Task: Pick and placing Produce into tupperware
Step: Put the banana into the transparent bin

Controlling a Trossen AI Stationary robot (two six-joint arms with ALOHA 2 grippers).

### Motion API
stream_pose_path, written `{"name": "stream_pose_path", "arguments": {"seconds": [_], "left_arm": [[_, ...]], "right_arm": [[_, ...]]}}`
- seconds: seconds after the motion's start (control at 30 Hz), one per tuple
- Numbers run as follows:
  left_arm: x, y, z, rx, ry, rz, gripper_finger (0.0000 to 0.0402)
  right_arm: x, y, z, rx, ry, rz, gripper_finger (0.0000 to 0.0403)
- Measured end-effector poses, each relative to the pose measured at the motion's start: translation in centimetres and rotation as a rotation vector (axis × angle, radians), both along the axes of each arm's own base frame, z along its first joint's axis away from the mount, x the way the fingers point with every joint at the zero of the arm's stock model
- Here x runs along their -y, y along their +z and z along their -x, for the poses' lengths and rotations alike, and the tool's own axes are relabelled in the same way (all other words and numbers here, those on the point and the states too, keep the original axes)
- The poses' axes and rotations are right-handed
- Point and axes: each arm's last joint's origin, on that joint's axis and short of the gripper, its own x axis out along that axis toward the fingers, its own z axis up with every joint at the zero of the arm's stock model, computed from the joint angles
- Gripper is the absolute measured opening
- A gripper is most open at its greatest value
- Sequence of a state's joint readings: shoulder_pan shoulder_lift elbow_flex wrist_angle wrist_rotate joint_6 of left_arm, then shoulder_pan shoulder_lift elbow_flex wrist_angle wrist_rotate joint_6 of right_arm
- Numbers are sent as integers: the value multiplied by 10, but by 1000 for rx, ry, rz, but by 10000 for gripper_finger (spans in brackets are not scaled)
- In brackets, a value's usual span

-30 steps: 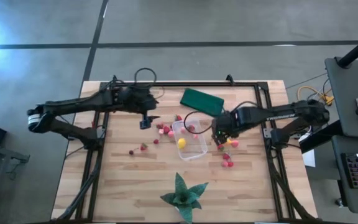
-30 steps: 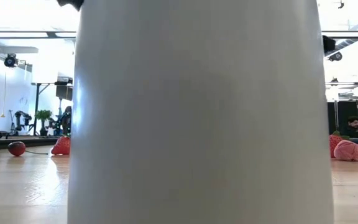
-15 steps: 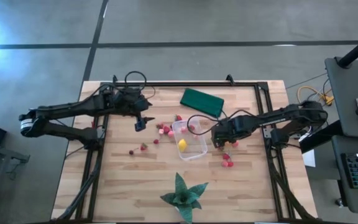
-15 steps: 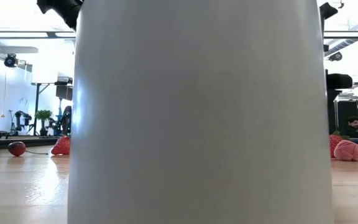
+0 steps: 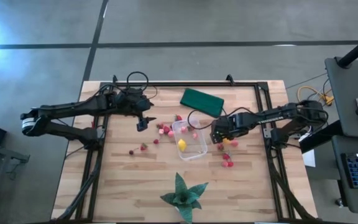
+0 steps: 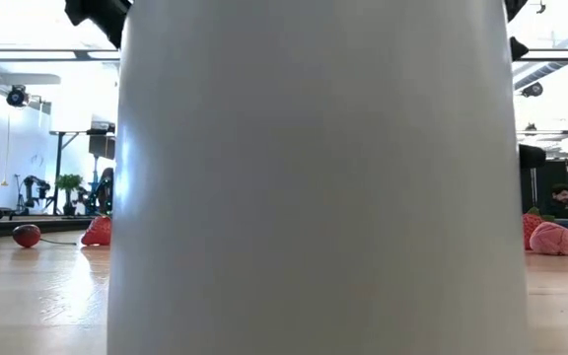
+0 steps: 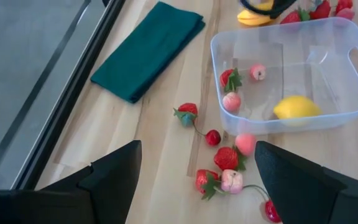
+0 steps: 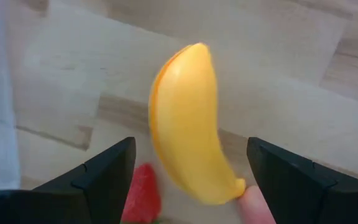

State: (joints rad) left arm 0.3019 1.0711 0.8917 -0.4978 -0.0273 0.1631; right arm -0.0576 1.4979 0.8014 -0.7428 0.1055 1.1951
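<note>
The clear tub (image 5: 190, 138) stands on the table and holds a yellow lemon (image 7: 296, 108) and a few pink and red berries (image 7: 231, 79). More berries (image 7: 226, 158) lie on the wood along its left side. The yellow-orange banana (image 8: 190, 148) lies flat on the wood just right of the tub. My right gripper (image 8: 191, 146) is open, with one finger on each side of the banana and apart from it; in the high view it (image 5: 218, 135) sits at the tub's right wall. My left gripper (image 5: 143, 124) hangs open left of the tub, above the table (image 7: 197, 149).
A folded dark green cloth (image 5: 202, 101) lies beyond the tub, and a green star-shaped leafy object (image 5: 183, 194) sits near the near edge. Red pieces (image 5: 227, 162) lie right of the tub, several more (image 5: 137, 149) to the left. A white cylinder (image 6: 314, 177) fills the low view.
My right arm has shifted beside the tub's right wall, sinking close to the table, and its gripper has stayed over the banana. My left gripper has moved slightly toward the table's left edge. The produce and the tub lie as before.
</note>
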Motion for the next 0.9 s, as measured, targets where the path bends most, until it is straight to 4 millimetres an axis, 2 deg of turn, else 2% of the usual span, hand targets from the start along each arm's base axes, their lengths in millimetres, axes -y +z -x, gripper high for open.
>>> {"name": "stream_pose_path", "arguments": {"seconds": [0.2, 0.57, 0.7, 0.9], "left_arm": [[0, 0, 0, 0, 0, 0, 297], [0, -1, -1, -4, 2, -1, 297], [-1, -1, -1, -8, 6, -1, 297], [-3, -4, -3, -21, 10, 2, 297]], "right_arm": [[5, -7, 1, -24, 46, -2, 299], [6, -23, -20, -87, 160, -21, 298], [6, -21, -25, -96, 164, -21, 281], [7, -15, -29, -84, 164, 8, 236]]}}
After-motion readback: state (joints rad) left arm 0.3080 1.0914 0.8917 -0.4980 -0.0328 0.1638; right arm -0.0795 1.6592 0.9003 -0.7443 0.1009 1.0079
